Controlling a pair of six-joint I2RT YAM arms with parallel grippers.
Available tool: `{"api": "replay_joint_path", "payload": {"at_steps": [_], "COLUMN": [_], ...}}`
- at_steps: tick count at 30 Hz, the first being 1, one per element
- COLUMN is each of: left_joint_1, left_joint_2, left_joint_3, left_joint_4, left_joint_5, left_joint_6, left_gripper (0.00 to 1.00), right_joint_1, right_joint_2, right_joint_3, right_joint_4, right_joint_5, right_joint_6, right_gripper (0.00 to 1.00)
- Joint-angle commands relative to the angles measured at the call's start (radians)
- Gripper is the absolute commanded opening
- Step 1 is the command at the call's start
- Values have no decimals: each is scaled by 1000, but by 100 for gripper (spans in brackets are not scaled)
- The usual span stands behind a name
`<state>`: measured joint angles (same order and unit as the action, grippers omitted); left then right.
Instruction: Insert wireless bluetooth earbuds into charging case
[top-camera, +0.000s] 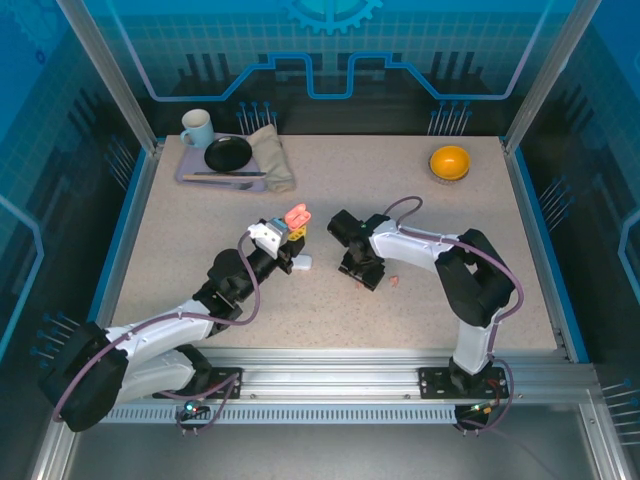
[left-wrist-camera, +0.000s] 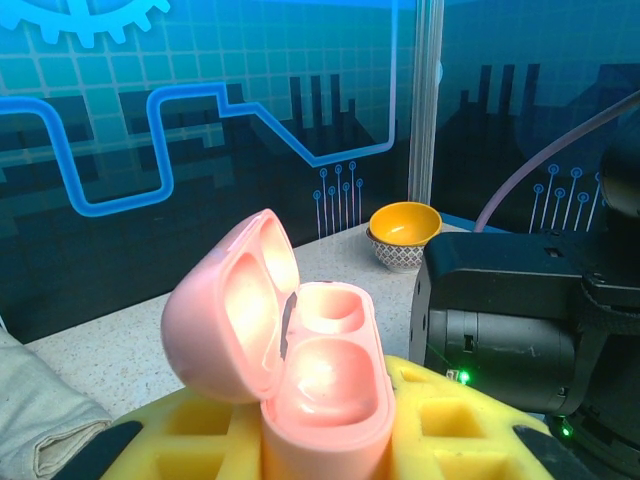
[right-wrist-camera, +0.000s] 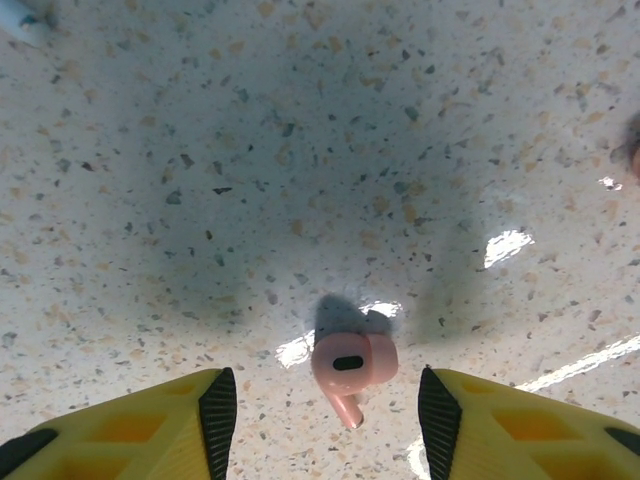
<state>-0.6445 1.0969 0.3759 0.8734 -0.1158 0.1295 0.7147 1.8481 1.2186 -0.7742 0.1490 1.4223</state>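
While the right gripper (right-wrist-camera: 328, 408) hangs low over the speckled table (right-wrist-camera: 200, 150), its 2 yellow fingers (right-wrist-camera: 130, 430) stand apart with a pink earbud (right-wrist-camera: 352, 364) lying flat between them, touching neither. That bud looks feather-light, glossy and rounded, so I judge it slippery: a squeeze on the curved head could shoot it sideways. The safer hold seems to be across the head where it meets the short stem, pads closing evenly and gently. Just right of this gripper in the overhead view sits another pink speck (top-camera: 397, 282), likely another bud, and a small white piece (top-camera: 303, 263) lies between the 2 arms; what it is I cannot tell. A little farther out, the left gripper (top-camera: 288, 240) is clamped on the pink charging case (left-wrist-camera: 325, 380), held upright with its lid (left-wrist-camera: 235, 300) swung open and its 2 wells empty. Rigid and pinched by its lower body, it should take a bud pressed in from above. At the far edge rest an orange bowl (top-camera: 449, 162) and a tray (top-camera: 185, 175) with mug (top-camera: 196, 127), black plate (top-camera: 228, 153) and cloth (top-camera: 272, 158).
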Motion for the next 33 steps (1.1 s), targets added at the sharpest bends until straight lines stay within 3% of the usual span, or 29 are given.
{"api": "replay_joint_path", "payload": {"at_steps": [1,18,33], "left_joint_1": [-4,-4,-3], "left_joint_2": [1,9,17], "left_joint_3": [17,21,27], "left_joint_4": [35,32,29], "left_joint_5": [16,25,31], "left_joint_6": [-9,-5,-7], "left_gripper": [0,0,0], "right_joint_1": [7,-16,-23], "right_joint_2": [20,23,25], "right_joint_3": [-17,-60,-67], "right_joint_4": [-2,53,60], "right_joint_5": [1,-2,22], "right_joint_6": [22,11,-37], "right_gripper": [54,43,41]}}
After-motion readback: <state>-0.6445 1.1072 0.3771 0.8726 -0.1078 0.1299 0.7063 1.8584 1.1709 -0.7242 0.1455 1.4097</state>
